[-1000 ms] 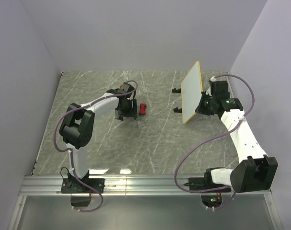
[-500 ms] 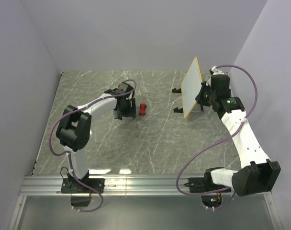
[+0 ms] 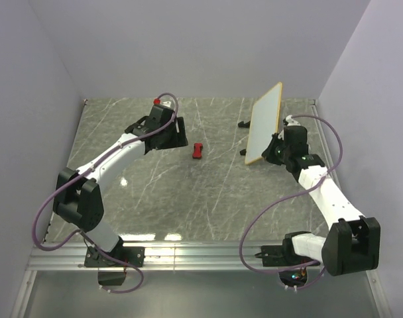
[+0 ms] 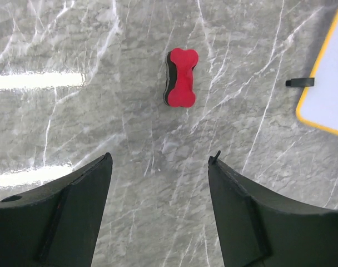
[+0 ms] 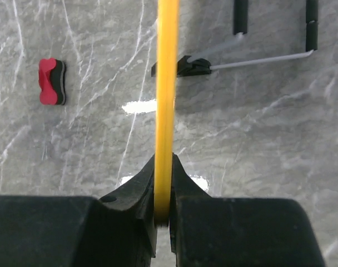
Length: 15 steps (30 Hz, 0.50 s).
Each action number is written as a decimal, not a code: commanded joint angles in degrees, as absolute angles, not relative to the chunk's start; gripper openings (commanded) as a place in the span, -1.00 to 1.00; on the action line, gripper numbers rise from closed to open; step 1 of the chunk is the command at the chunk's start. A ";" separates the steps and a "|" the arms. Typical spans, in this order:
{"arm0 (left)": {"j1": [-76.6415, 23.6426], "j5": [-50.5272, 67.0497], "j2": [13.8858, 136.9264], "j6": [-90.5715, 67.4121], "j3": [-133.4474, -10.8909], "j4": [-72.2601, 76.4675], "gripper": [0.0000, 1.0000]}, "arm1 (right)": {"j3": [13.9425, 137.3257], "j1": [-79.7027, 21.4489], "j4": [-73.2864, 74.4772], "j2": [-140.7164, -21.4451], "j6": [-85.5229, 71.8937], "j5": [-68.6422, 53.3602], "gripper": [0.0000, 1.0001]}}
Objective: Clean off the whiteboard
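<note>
Top external view: the whiteboard (image 3: 264, 126) stands tilted in the upper right of the frame, its white face turned toward the left arm. You cannot make out any marks on it from here, nor whether its feet touch the table (image 3: 155, 199).
Right gripper (image 3: 274, 151): clamped tight on the board's lower yellow edge.
Left gripper (image 3: 177, 134): spread wide and holding nothing, in the upper middle of the frame.
Eraser (image 3: 197, 150): lies on the table between the left gripper and the board, apart from both.
Step in hand: by my reading, you are setting the board down with the right arm while the left arm waits empty.
Doing it well: lower the board gently so it does not swing, and open the right fingers only once it rests firmly on the table. Keep the left arm clear of it.
Left wrist view only: the eraser's bone shape, red over black, sits ahead of the open fingers and not between them. The board's corner and a black foot (image 4: 299, 82) are at the right edge.
Right wrist view only: the yellow frame runs edge-on up the middle and is pinched at the bottom, so you can see the grip is centred.
</note>
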<state>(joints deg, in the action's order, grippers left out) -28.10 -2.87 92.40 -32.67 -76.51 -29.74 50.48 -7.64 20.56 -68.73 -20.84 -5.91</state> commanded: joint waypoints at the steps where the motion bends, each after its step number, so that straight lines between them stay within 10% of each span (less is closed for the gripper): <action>1: -28.12 -3.68 91.15 -32.78 -76.12 -29.26 0.49 | 45.99 -7.74 15.12 -70.48 -21.89 -8.88 -1.00; 15: -28.12 -8.08 83.85 -30.14 -74.27 -32.34 0.50 | 50.70 -7.12 21.16 -76.81 -12.04 -6.49 -1.00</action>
<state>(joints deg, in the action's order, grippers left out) -28.10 -5.96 87.35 -31.07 -74.24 -32.32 48.69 -7.49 14.83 -71.92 -16.64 -8.19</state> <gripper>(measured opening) 0.747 0.128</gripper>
